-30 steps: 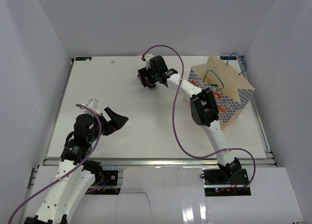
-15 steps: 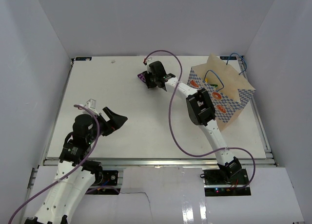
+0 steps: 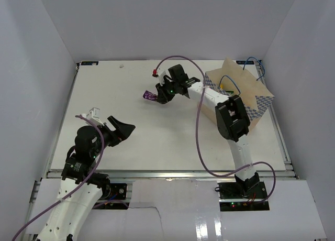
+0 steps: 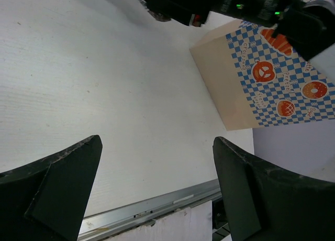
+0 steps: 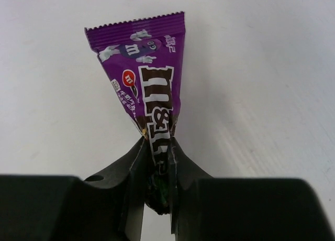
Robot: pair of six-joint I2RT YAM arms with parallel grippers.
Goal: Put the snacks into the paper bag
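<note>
Right gripper (image 5: 157,146) has shifted nearer, pinching the purple packet (image 5: 149,89) (its end).

White arms (image 3: 67,212), black joints (image 3: 230,119), black claws (image 4: 157,144), purple cables (image 3: 197,141)

Bright, even light; soft shadows

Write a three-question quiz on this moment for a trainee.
1. True or false: the left tool is holding a yellow packet.
2. Pick one. The right tool is shut on: A) a green packet, B) the purple packet, C) an orange pouch.
3. Short answer: is the held packet inside the paper bag yet?

Key: 1 false, its fingers stand open and empty. 2 B. 3 no, it is outside the bag, in the tool.
</note>
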